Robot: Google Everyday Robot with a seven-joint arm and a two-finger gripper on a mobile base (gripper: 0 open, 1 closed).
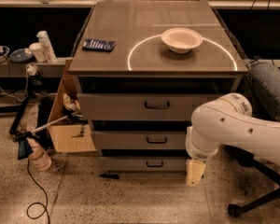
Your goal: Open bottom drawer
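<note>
The bottom drawer (130, 164) is the lowest, narrowest grey front of the three-drawer cabinet, with a small black loop handle (154, 164) at its centre. Its front sits in line under the middle drawer (126, 140), and no tray inside shows. My gripper (195, 172) hangs from the white arm (233, 129) at the drawer's right end, to the right of the handle and apart from it. The arm hides the right ends of the lower drawers.
The top drawer (116, 107) sits under the cabinet top (144, 59), which bears a white bowl (181, 39) and a dark blue packet (98, 45). A cardboard box (70, 134) and a cable stand to the left. An office chair base (261, 195) is on the right.
</note>
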